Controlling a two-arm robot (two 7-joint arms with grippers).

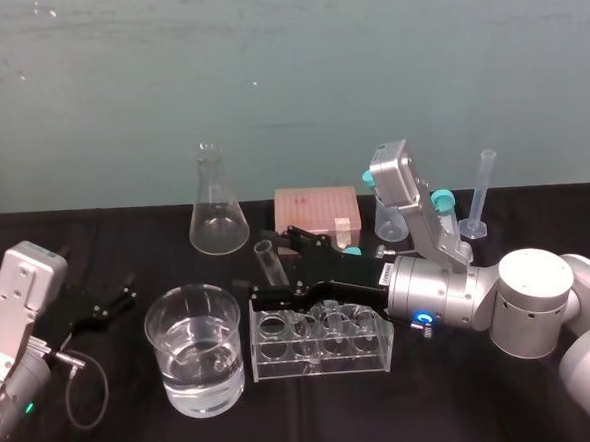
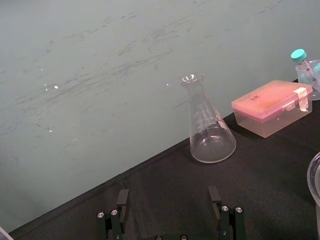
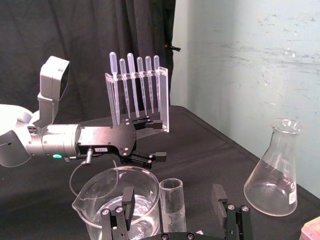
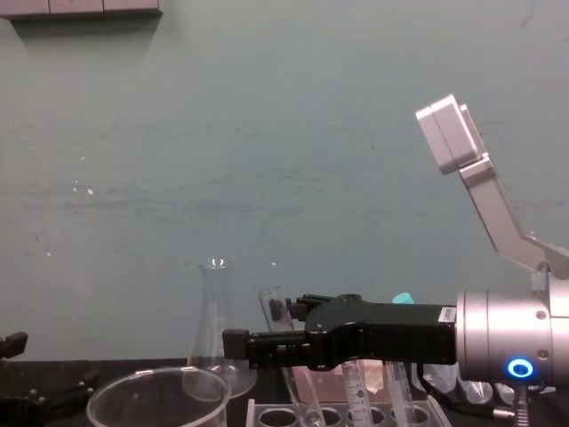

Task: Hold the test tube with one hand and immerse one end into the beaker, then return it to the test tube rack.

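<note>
Visitor: Where is the test tube (image 1: 268,261) at this point?

Bystander: Standing in the second hole of the test tube rack (image 1: 322,338), counting from the end nearest the beaker (image 1: 195,349). The right end effector (image 3: 173,195) reaches across the black tabletop (image 1: 106,243). Its fingers are spread wide on either side of the tube and grip nothing yet. The left end effector (image 2: 168,191) sits parked on the far side of the beaker, also wide and empty.

Visitor: Which way does the tube point?

Bystander: Its long axis is near upright but leaning. The open mouth is up and tipped toward the robot's left, and the lower end is down in the rack.

Visitor: What could go wrong from here?

Bystander: My guess is the slant. Fingers closing on smooth, tilted glass may twist it or let it slip. Pulled out at that angle, it could bind in the hole and drag the light rack along — and the beaker of clear liquid stands just beside, easy to clip on the way over.
</note>
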